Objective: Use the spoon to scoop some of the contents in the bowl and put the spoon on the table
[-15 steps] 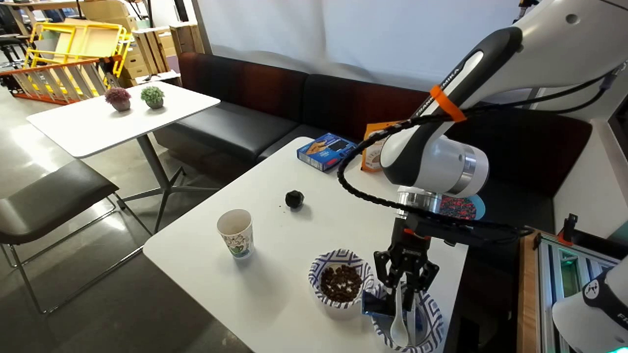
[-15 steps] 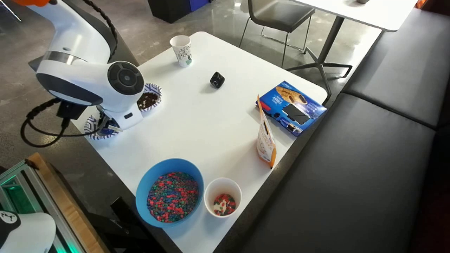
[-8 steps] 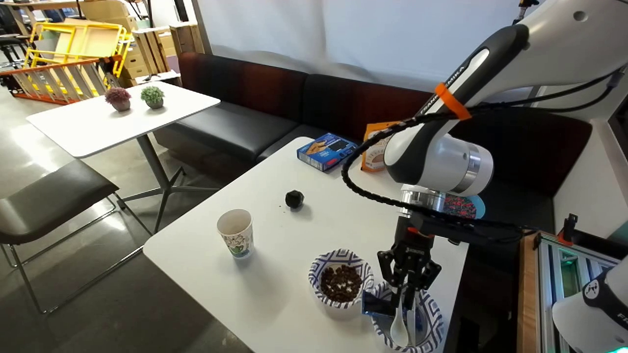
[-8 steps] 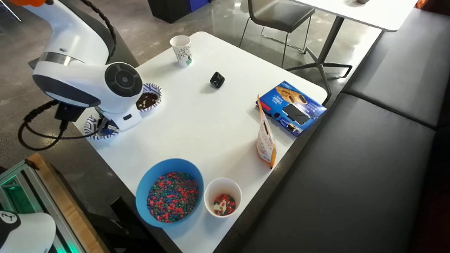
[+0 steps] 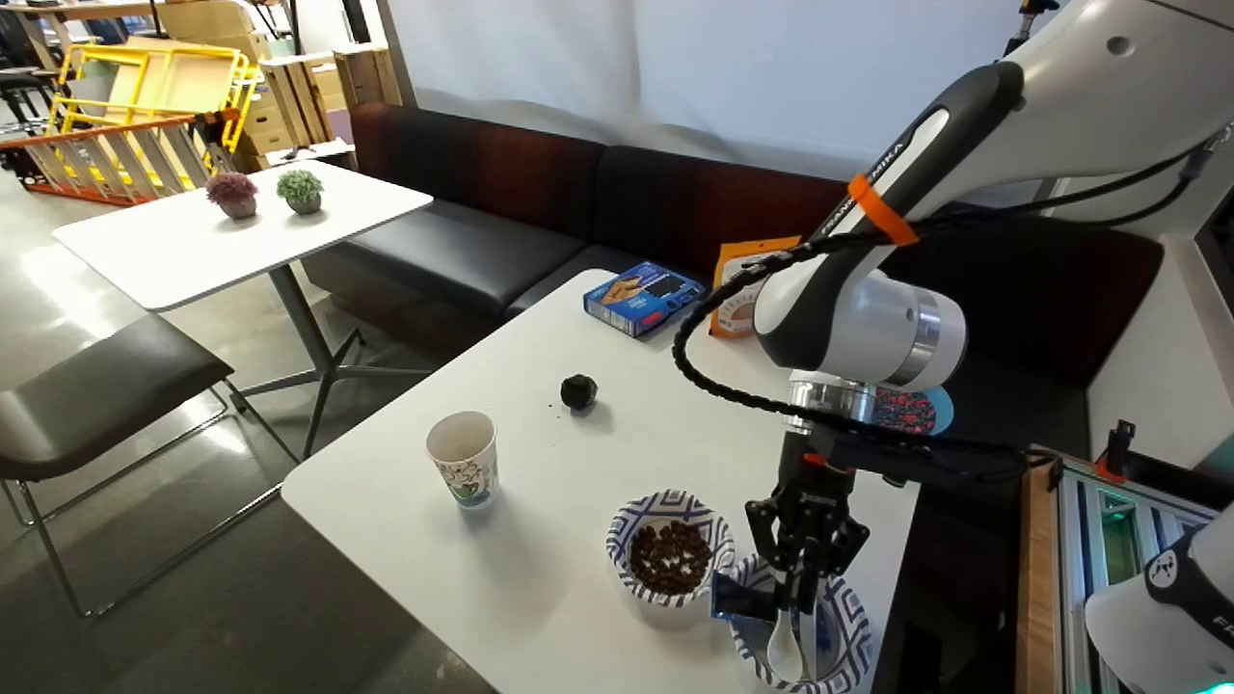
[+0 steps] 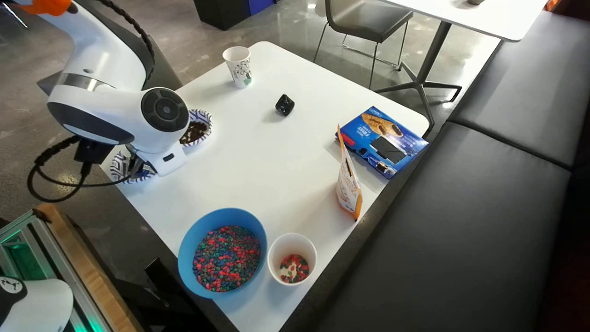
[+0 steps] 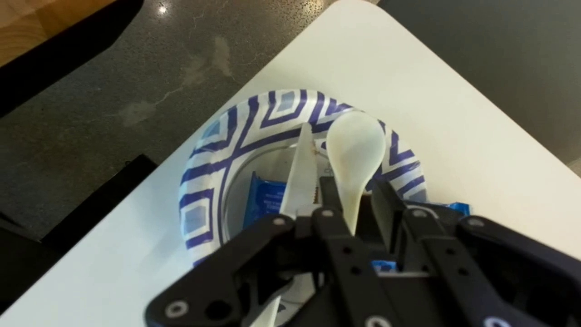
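A white plastic spoon [image 7: 356, 147] lies in a blue-and-white patterned bowl [image 7: 196, 200], beside a white plastic knife [image 7: 300, 177] and blue wrappers. In an exterior view the spoon [image 5: 785, 655] leans with its head toward the near rim. My gripper [image 7: 357, 193] is open around the spoon's handle. The handle is close to one finger, with a gap to the other. The gripper [image 5: 802, 593] stands low over this bowl, pointing down. The bowl [image 5: 622, 520] with dark brown lumpy contents [image 5: 667, 559] stands right beside it on the white table [image 5: 415, 520].
A dark packet [image 5: 740, 600] sticks out over the utensil bowl's rim. A paper cup [image 5: 465, 472] and a black object [image 5: 578, 391] stand farther off. A blue bowl [image 6: 184, 272], a white cup [image 6: 276, 276], an orange bag [image 6: 349, 189] and a blue box [image 6: 364, 124] are also on the table.
In an exterior view my gripper has shifted slightly right and lower. Its fingers now cover the upper part of the spoon's handle. The spoon and bowls have not moved.
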Motion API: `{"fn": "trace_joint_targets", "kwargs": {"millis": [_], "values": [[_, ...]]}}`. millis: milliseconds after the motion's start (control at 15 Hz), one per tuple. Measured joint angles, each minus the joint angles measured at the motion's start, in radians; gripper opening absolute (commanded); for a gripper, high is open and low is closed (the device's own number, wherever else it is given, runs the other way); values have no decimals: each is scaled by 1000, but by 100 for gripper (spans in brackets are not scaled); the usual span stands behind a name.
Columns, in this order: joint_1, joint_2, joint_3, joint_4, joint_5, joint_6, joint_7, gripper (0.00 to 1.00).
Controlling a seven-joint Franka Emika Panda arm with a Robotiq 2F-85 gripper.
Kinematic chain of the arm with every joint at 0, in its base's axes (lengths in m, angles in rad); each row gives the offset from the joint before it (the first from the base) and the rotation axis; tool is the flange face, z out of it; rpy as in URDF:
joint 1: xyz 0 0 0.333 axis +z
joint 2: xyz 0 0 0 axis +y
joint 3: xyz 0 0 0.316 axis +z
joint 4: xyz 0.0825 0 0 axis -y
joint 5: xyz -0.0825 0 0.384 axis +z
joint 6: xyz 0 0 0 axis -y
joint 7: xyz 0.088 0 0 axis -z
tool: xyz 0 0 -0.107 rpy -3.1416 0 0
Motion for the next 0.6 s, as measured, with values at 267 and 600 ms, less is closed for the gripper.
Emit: {"fn": "trace_joint_targets", "kwargs": {"millis": [267,600], "values": [[0,16,0,3,0,1,-8,27],[0,39,0,16,0,4,-22,26]]}}
